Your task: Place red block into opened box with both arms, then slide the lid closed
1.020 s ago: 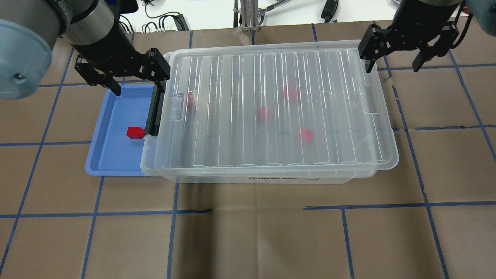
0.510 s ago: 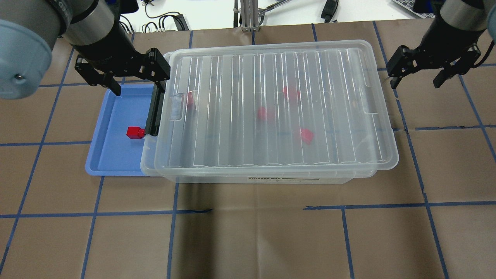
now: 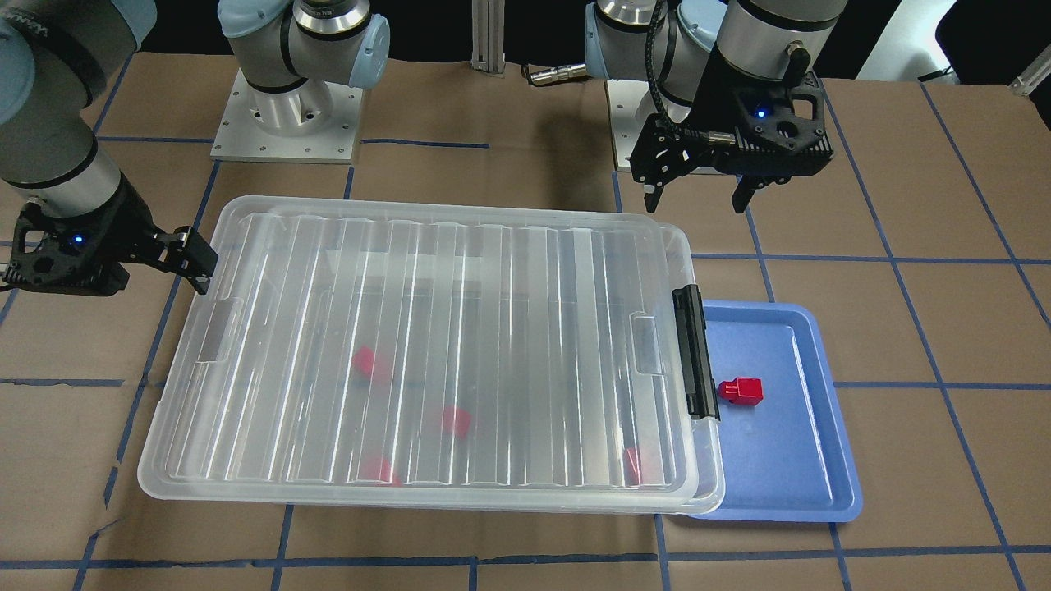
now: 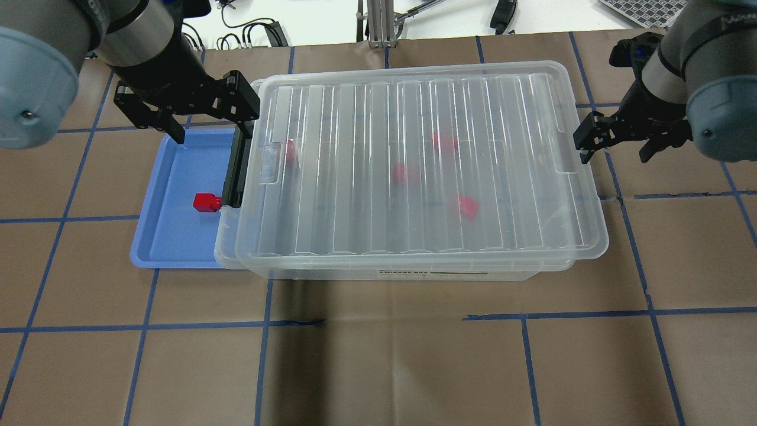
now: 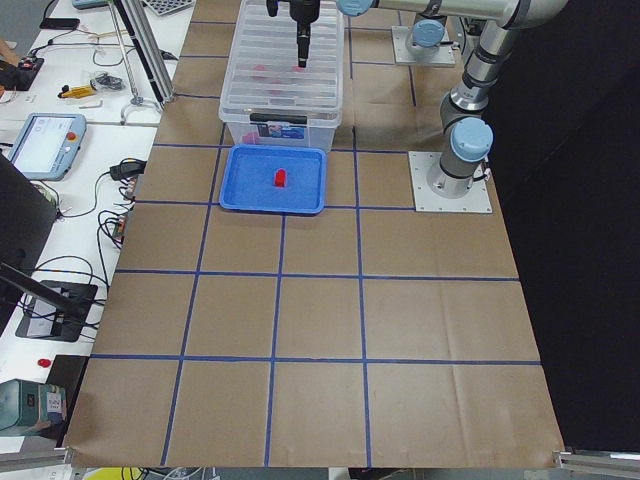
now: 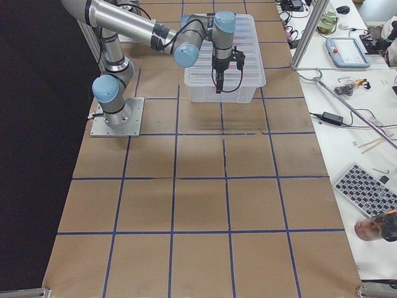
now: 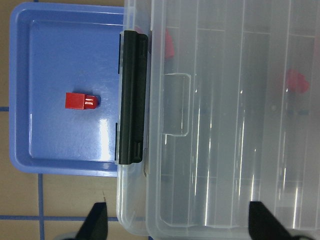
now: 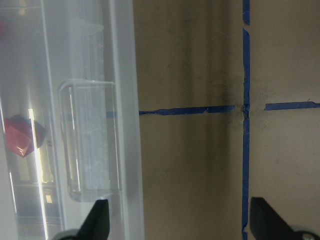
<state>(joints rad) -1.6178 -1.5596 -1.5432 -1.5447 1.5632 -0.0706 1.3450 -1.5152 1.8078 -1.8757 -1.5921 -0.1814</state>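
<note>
The clear ribbed lid (image 4: 414, 177) lies over the box (image 4: 402, 273), set slightly toward my right, so a strip of the box rim shows at the black latch bar (image 4: 235, 171). Several red blocks (image 4: 407, 173) show blurred through the lid inside the box. One red block (image 4: 206, 202) lies in the blue tray (image 4: 171, 236). My left gripper (image 4: 211, 133) hangs open above the latch end at the back. My right gripper (image 4: 615, 157) is open beside the lid's right short end, level with its recessed tab (image 8: 90, 140), and touches nothing.
The blue tray's right side sits under the box's latch end (image 3: 698, 353). Blue tape lines (image 4: 142, 324) grid the brown table. Cables and a metal post (image 4: 378, 23) stand past the far edge. Both arm bases (image 3: 287, 115) stand behind the box.
My right gripper has moved from the lid's back right corner outward, then nearer and lower to the lid's right short end. The left gripper, lid and blocks have not moved.
</note>
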